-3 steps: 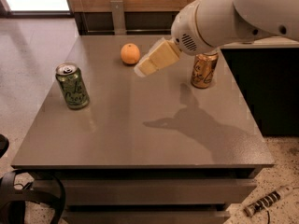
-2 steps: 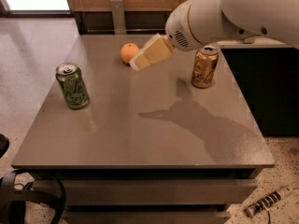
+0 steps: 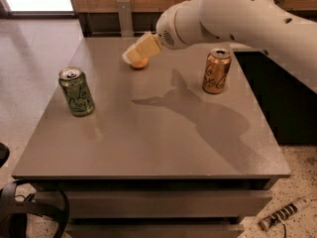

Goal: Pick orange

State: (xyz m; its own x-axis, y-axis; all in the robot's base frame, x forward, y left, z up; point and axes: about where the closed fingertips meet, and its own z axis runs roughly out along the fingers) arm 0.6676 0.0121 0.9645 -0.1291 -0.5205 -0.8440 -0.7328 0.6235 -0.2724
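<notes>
Gripper (image 3: 132, 56) has shifted left, now over orange (image 3: 140, 64).

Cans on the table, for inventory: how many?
2. The green can stands near the left edge of the table; the copper can at its right. The tool hangs over the orange, far back. The arm could hide more.
</notes>
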